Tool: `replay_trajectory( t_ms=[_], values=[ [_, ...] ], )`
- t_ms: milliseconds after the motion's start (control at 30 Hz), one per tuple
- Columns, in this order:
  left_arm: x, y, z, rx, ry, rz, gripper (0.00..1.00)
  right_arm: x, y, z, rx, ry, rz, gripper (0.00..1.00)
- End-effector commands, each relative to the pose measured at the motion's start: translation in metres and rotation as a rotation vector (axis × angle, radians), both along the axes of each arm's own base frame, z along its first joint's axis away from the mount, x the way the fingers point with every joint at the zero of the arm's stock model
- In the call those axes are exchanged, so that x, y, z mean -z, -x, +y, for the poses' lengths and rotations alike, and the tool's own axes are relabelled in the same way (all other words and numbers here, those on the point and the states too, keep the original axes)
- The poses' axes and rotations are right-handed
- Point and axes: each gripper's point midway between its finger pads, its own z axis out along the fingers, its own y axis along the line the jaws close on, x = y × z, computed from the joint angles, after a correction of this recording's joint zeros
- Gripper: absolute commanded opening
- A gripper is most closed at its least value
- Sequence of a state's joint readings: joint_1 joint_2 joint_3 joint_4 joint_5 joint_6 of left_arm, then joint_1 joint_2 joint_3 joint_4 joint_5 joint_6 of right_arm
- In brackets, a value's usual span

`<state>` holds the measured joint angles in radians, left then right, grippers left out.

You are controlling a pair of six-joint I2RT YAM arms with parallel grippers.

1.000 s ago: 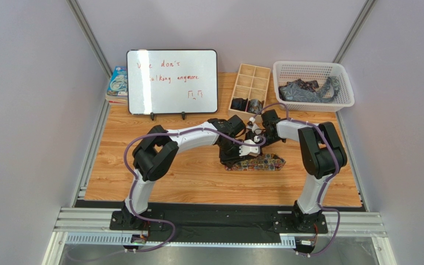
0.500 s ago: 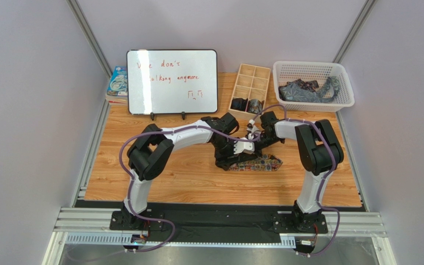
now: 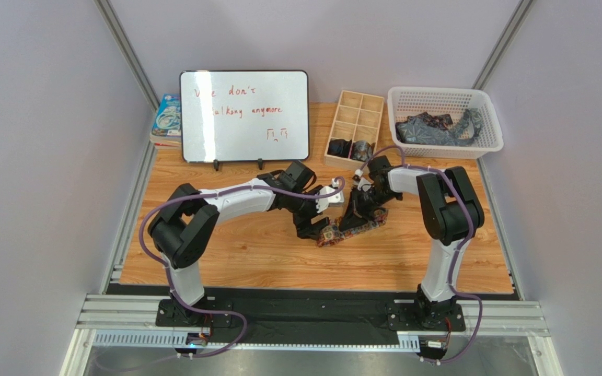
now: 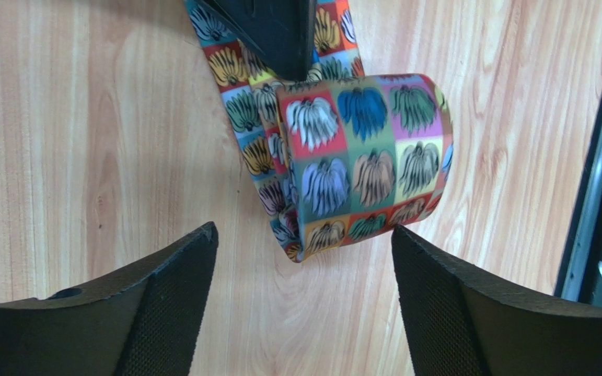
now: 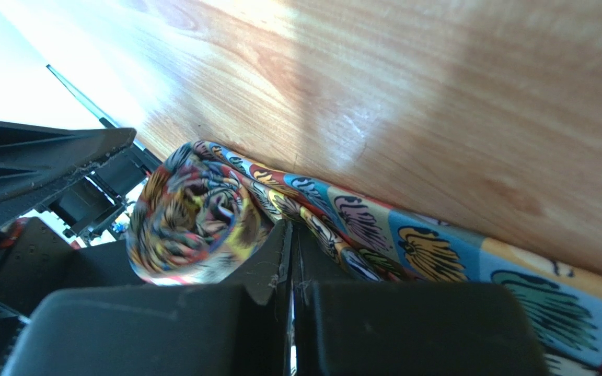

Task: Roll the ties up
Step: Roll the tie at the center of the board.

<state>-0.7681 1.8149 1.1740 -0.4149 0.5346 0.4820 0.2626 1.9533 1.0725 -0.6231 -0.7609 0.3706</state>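
Observation:
The multicoloured floral tie (image 3: 353, 229) lies on the wooden table, partly rolled. In the left wrist view its loose roll (image 4: 363, 160) stands on the flat strip just beyond my open, empty left gripper (image 4: 304, 258). That gripper (image 3: 317, 227) sits at the tie's left end. My right gripper (image 3: 361, 210) is shut, with its tips (image 5: 288, 235) pressed down on the flat strip (image 5: 437, 254) right beside the roll (image 5: 190, 215). The right gripper's black tip shows at the top of the left wrist view (image 4: 273, 31). Dark ties (image 3: 434, 127) lie in the white basket.
A wooden compartment box (image 3: 357, 117) at the back holds two rolled dark ties (image 3: 350, 148) in its near cells. The white basket (image 3: 445, 98) stands back right. A whiteboard (image 3: 245, 116) and a book (image 3: 167, 117) stand back left.
My left gripper has let go and drawn back left off the tie. The tie now looks shorter and slanted, with a roll at its left end. The right gripper stays on it.

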Motion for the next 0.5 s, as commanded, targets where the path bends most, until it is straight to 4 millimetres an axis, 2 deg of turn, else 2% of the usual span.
replay_trajectory(
  t_ms=[0, 67, 100, 200, 333, 400, 433, 467],
  values=[
    [-0.026, -0.012, -0.028, -0.09, 0.186, -0.032, 0.89, 0.039, -0.01, -0.024, -0.027, 0.203, -0.057, 0.0],
    [-0.024, -0.013, -0.035, -0.085, 0.218, -0.054, 0.89, 0.04, -0.009, -0.024, -0.035, 0.212, -0.055, 0.0],
    [-0.02, -0.008, -0.038, -0.072, 0.207, -0.058, 0.83, 0.041, -0.008, -0.024, -0.036, 0.213, -0.051, 0.0],
    [0.003, -0.008, -0.036, -0.103, 0.112, -0.053, 0.72, 0.04, -0.006, -0.022, -0.043, 0.207, -0.046, 0.0],
    [0.008, -0.006, -0.033, -0.123, 0.092, -0.027, 0.65, 0.038, -0.005, -0.02, -0.049, 0.205, -0.042, 0.0],
    [0.005, -0.007, -0.026, -0.145, 0.065, -0.029, 0.67, 0.039, -0.006, -0.024, -0.05, 0.232, -0.048, 0.0],
    [0.006, -0.008, -0.016, -0.164, 0.059, -0.026, 0.74, 0.04, -0.005, -0.025, -0.053, 0.243, -0.043, 0.0],
    [-0.003, -0.009, -0.015, -0.162, 0.102, -0.033, 0.77, 0.041, -0.005, -0.027, -0.055, 0.25, -0.041, 0.0]
  ],
)
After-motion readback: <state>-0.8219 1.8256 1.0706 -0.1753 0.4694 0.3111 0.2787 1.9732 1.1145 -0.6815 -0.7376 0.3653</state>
